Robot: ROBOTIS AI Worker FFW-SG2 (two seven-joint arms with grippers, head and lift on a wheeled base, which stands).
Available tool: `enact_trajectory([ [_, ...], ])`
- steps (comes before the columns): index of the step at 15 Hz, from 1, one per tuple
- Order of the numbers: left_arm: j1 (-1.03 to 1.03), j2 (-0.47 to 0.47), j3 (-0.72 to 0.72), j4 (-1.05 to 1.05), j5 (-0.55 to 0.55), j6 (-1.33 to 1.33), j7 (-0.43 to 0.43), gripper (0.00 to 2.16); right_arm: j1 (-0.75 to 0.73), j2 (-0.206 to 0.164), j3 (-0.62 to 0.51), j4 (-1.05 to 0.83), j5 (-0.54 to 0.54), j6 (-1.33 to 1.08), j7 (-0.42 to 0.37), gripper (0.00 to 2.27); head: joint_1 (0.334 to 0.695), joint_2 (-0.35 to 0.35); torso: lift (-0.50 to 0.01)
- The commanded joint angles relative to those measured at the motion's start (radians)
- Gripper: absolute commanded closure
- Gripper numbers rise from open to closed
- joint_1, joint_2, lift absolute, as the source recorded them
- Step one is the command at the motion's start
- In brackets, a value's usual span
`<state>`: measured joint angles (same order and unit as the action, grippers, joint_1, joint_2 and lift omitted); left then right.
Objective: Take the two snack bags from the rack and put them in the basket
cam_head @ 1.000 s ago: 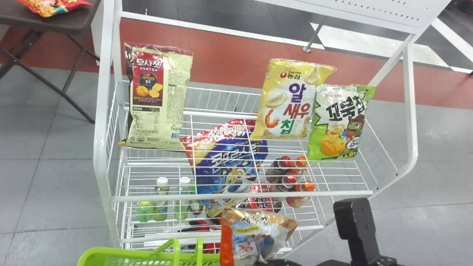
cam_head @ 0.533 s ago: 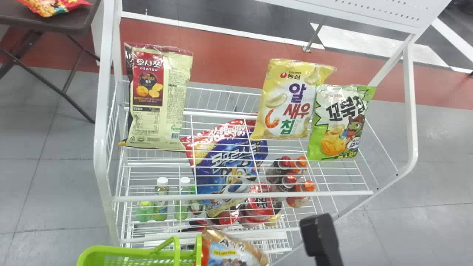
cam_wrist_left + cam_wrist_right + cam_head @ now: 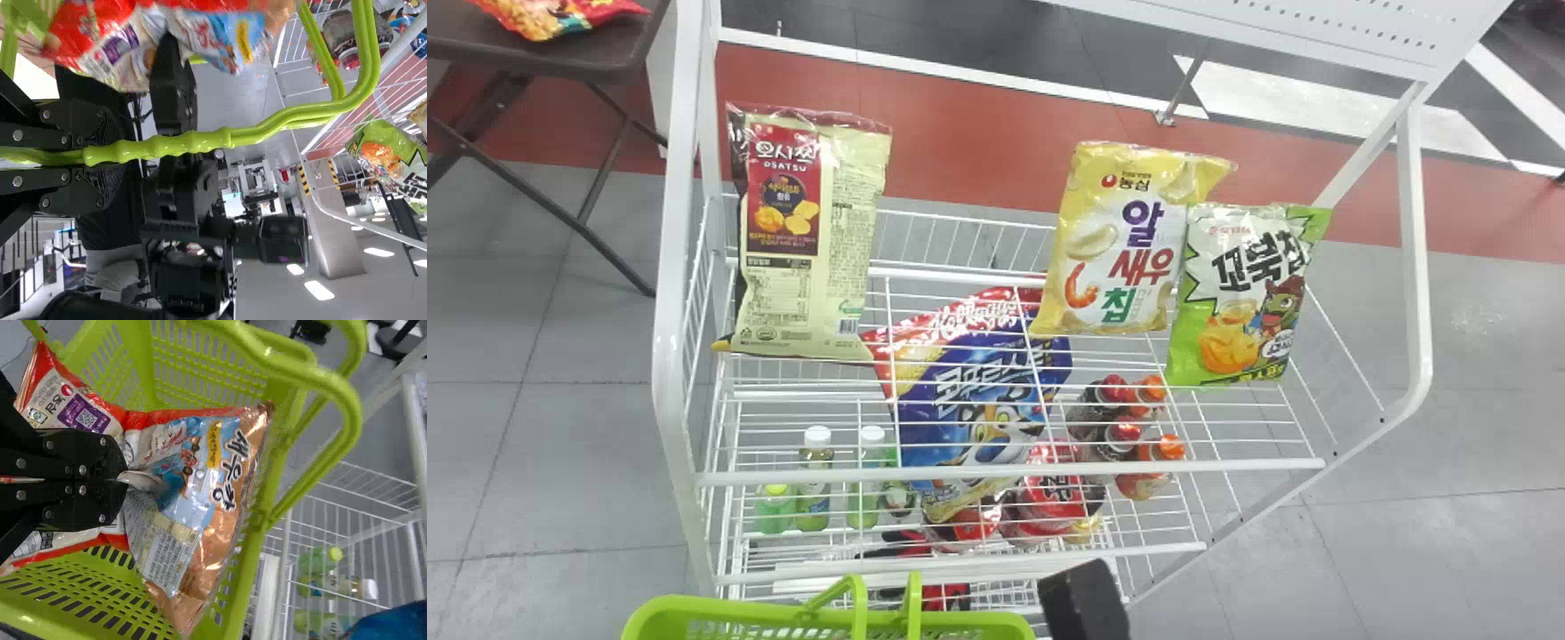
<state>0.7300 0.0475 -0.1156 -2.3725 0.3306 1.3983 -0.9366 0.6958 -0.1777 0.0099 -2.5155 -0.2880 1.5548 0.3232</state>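
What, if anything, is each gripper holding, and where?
Right gripper: the orange, blue and bronze snack bag, by a pinched fold of its film. Left gripper: the lime-green plastic basket, by its handles.

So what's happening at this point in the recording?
The robot's right gripper has a brown, blue and red snack bag pinched over the open basket, not yet let go. Its left gripper is closed around the basket's green handles. A yellow bag and a green bag are on the white rack.
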Motion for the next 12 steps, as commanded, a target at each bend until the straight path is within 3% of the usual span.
enact_trajectory([
  [1, 0.000, 0.002, -0.010, -0.005, -0.005, 0.003, 0.002, 1.64, -0.042, 0.000, 0.027, 0.072, 0.017, 0.017, -0.007, 1.71, 0.695, -0.350, -0.011],
  [3, -0.001, 0.003, -0.012, -0.004, -0.007, 0.003, 0.007, 1.64, -0.050, -0.006, 0.019, 0.073, 0.012, 0.017, -0.007, 0.10, 0.695, -0.350, -0.011],
  [4, -0.003, 0.003, -0.012, -0.005, -0.008, 0.009, 0.007, 1.64, -0.055, -0.009, -0.001, 0.060, 0.001, 0.017, -0.006, 0.00, 0.695, -0.350, -0.011],
  [11, 0.000, 0.008, -0.013, -0.010, -0.008, 0.009, 0.005, 1.64, -0.024, 0.003, -0.231, -0.068, -0.066, 0.003, 0.039, 0.07, 0.695, -0.350, -0.011],
  [12, 0.003, 0.008, -0.013, -0.010, -0.008, 0.009, 0.004, 1.64, -0.022, 0.011, -0.275, -0.072, -0.065, -0.114, 0.039, 0.07, 0.695, -0.350, -0.011],
])
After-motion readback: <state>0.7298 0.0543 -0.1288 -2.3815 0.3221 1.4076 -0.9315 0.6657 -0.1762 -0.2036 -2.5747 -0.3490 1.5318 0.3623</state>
